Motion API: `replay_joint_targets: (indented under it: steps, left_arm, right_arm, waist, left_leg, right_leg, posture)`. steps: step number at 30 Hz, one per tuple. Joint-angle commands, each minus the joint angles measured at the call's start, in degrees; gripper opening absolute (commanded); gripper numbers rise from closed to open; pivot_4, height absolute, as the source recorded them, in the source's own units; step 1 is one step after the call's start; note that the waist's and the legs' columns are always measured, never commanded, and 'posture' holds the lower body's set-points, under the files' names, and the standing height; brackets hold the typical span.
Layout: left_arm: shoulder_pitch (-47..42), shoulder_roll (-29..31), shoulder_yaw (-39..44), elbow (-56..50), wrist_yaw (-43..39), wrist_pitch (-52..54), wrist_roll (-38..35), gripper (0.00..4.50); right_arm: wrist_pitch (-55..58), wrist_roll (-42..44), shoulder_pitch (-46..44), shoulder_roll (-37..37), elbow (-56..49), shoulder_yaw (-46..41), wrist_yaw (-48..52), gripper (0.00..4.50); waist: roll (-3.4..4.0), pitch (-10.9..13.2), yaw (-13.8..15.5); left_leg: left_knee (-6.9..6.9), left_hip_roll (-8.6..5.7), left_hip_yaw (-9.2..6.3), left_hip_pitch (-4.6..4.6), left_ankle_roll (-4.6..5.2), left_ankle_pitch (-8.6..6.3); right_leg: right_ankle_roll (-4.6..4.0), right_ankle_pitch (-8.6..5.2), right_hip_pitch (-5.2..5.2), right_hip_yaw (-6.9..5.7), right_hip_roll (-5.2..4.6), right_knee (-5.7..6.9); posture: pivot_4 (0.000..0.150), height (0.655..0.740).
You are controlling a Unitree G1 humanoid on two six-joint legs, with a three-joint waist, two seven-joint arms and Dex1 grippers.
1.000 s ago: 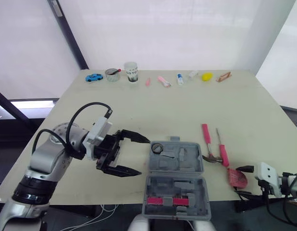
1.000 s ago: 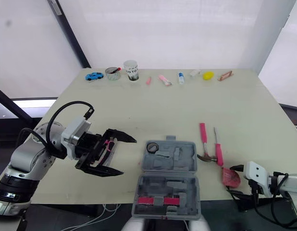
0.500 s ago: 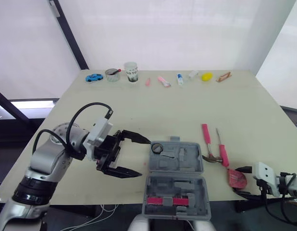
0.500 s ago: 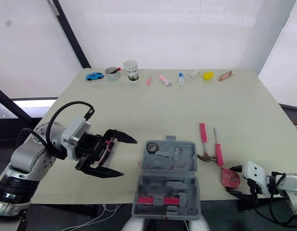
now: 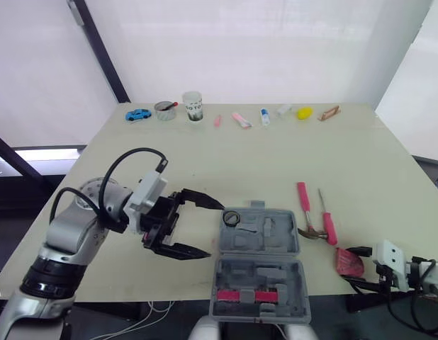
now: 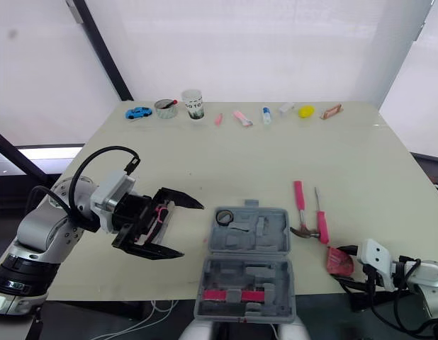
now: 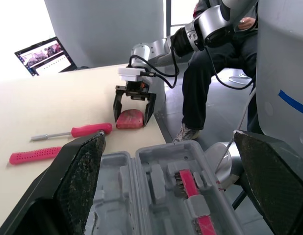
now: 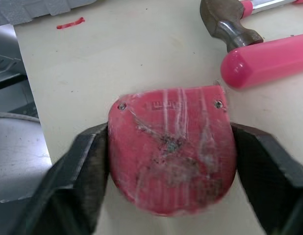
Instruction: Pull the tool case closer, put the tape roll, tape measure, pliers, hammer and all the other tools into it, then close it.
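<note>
The left gripper (image 5: 213, 231) hangs over the table (image 5: 205, 163) with its two fingers spread wide and nothing in them. Just beside it, on its right, lies the tool case (image 5: 276, 237), open and flat. The tape roll (image 5: 230, 218) sits in the far half, in the corner nearest this gripper. A pink and red piece (image 5: 247, 295) lies in the near half. The other pockets look empty. Between the case and the right gripper (image 5: 352, 266) lie the hammer (image 5: 306, 212) and a screwdriver (image 5: 327, 219), both on the table. The right gripper has its fingers pressed on both sides of the tape measure (image 8: 171, 156), which rests on the table. I think the tape measure step is on now. Next it needs a lift and a careful carry over to a pocket in the case.
</note>
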Motion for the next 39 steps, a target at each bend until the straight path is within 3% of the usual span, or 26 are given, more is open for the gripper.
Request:
replay_joint_targets:
  steps: [1, 7, 12, 17, 23, 29, 39]
  left_arm:
    - [-0.5, 0.1, 0.4, -0.8, -3.1, -0.9, 0.1, 4.50]
    - [-0.1, 0.0, 0.6, -0.9, -3.1, -1.3, 0.1, 4.50]
    - [0.6, 0.0, 1.4, -0.4, -2.8, -1.3, -0.1, 4.50]
    - [1.2, -0.5, 2.5, 0.5, -1.2, -1.0, -0.3, 4.50]
    - [1.7, -1.7, 3.4, 2.4, 0.8, -1.7, 1.8, 4.50]
    - [4.1, -1.1, 5.8, 3.3, 2.1, -2.4, 3.3, 4.50]
    - [9.1, 0.2, 11.2, 5.0, 4.5, -2.7, 5.0, 4.50]
  right_arm:
    - [-0.6, 0.2, 0.3, -0.6, 0.7, -1.1, -0.4, 3.10]
    - [0.5, 0.9, 0.2, -1.1, -0.6, -1.5, -0.7, 3.10]
    - [6.1, 3.9, 1.5, -2.9, -10.3, -2.4, -0.1, 3.10]
    - [21.2, 5.9, 0.8, -5.7, -27.1, -1.8, -3.6, 3.10]
    - [36.5, 6.2, -8.4, -5.1, -37.1, 2.5, -6.6, 3.10]
    - [48.9, -0.7, -23.0, -1.6, -37.3, 13.1, -9.6, 3.10]
    - [52.3, -12.5, -38.2, 3.1, -30.3, 28.0, -7.0, 3.10]
  waist:
    - [0.00, 0.0, 0.0]
    - [0.00, 0.0, 0.0]
    - [0.03, 0.0, 0.0]
    - [0.05, 0.0, -0.1]
    - [0.05, 0.0, 0.0]
    - [0.04, 0.0, -0.1]
    - [0.02, 0.1, 0.0]
  left_leg:
    - [0.00, 0.00, 0.00, 0.00, 0.00, 0.00]
    - [0.01, 0.00, -0.01, 0.01, 0.00, 0.00]
    - [0.01, 0.00, -0.02, 0.00, 0.00, 0.00]
    - [0.01, 0.03, -0.04, 0.01, 0.00, 0.00]
    - [0.01, 0.02, -0.03, 0.00, 0.00, 0.00]
    - [0.01, 0.02, -0.05, -0.23, 0.00, 0.00]
    - [0.00, 0.01, 0.00, -0.51, 0.00, 0.00]
  right_leg:
    - [0.00, 0.00, 0.00, 0.00, 0.00, 0.00]
    - [0.01, 0.01, 0.00, 0.01, 0.00, 0.00]
    - [0.01, 0.01, 0.00, 0.02, 0.00, 0.00]
    - [0.01, 0.01, -0.02, 0.02, 0.02, 0.05]
    - [0.01, 0.01, -0.02, 0.01, 0.02, 0.04]
    - [0.00, 0.01, -0.24, -0.01, 0.02, 0.03]
    - [0.00, 0.02, -0.49, -0.01, -0.03, 0.00]
  posture:
    - [0.150, 0.7400]
    - [0.150, 0.7400]
    - [0.150, 0.7400]
    - [0.150, 0.7400]
    - [0.150, 0.7400]
    - [0.150, 0.7400]
    - [0.150, 0.7400]
